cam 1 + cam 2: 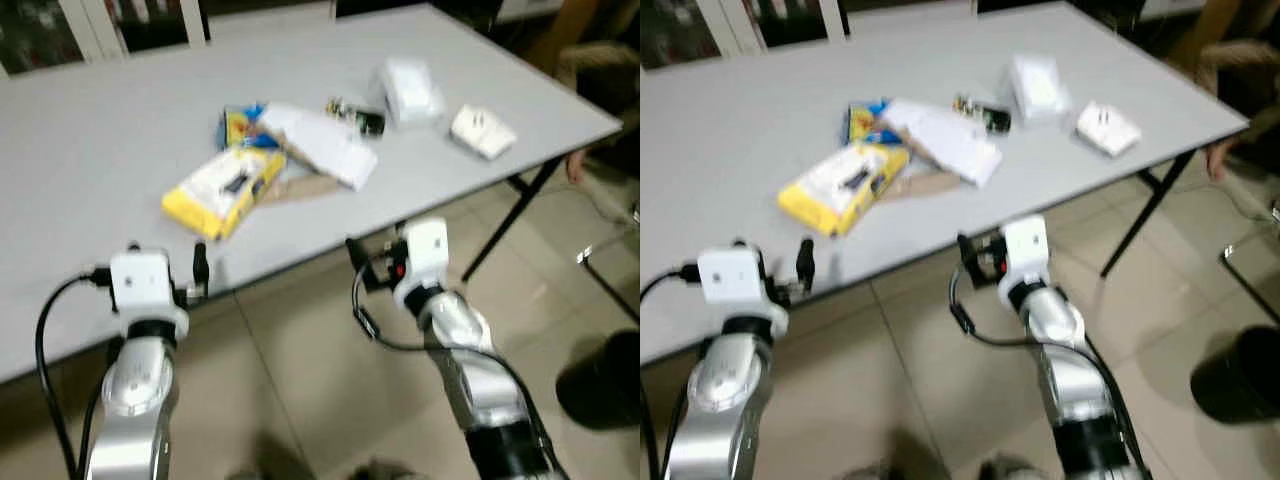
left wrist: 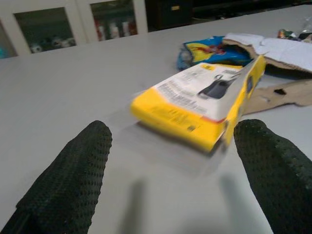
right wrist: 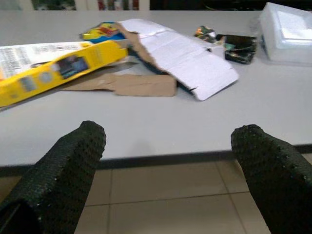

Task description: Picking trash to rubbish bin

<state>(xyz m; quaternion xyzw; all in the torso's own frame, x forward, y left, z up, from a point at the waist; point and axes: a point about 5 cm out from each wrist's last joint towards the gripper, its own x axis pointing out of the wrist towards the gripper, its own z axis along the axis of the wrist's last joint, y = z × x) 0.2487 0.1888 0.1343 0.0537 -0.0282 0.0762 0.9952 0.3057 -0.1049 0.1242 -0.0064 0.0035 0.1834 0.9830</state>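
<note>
Approach step: I am holding my left gripper [image 2: 170, 161] open before the yellow box [image 2: 202, 105], right gripper [image 3: 165, 161] open too; next, closing on the box.

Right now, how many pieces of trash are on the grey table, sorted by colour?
Yellow: 1, the flat yellow cardboard box
Blue: 1, the crumpled blue snack wrapper
White: 3, the flattened white-and-brown carton, clear-white plastic container, small white packet
Dark: 1, the small dark wrapper
Total: 6

Both head eyes look down from above the table [image 1: 90, 150], while the left wrist camera skims low and close toward the yellow box [image 2: 204, 105] and the right one toward the white-and-brown carton.
</note>
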